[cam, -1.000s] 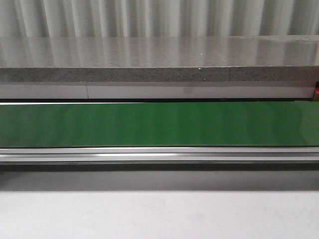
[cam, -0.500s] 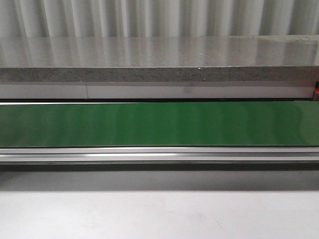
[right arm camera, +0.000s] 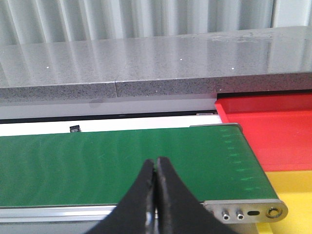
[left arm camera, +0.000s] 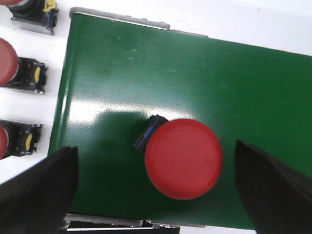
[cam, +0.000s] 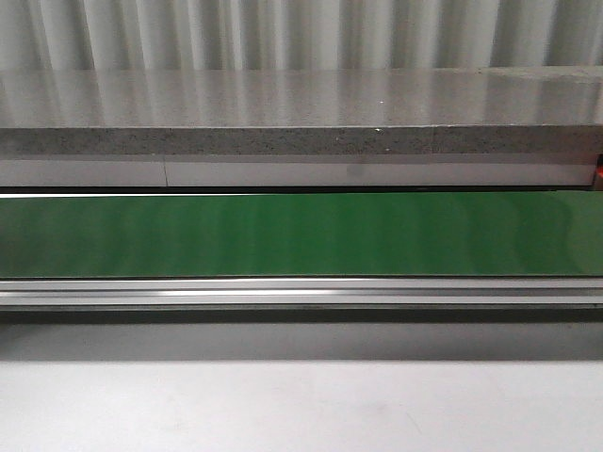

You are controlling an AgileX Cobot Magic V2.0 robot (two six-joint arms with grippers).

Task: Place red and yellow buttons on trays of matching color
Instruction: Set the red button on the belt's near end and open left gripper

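In the left wrist view a red button [left arm camera: 184, 158] with a dark base lies on the green belt [left arm camera: 219, 83]. My left gripper [left arm camera: 156, 187] hangs open over it, one black finger on each side, neither touching it. More red buttons [left arm camera: 7, 63] stand on the white surface beside the belt's end. In the right wrist view my right gripper [right arm camera: 156, 163] is shut with nothing in it, above the green belt [right arm camera: 97, 161]. A red tray [right arm camera: 273, 126] and a yellow tray [right arm camera: 292, 190] lie past that belt's end. The front view shows only the bare belt [cam: 301, 235]; no gripper appears there.
A grey stone ledge [cam: 301, 113] runs behind the belt, with corrugated wall above it. An aluminium rail [cam: 301, 292] borders the belt's near side. The belt's metal end bracket [right arm camera: 243, 209] sits beside the yellow tray.
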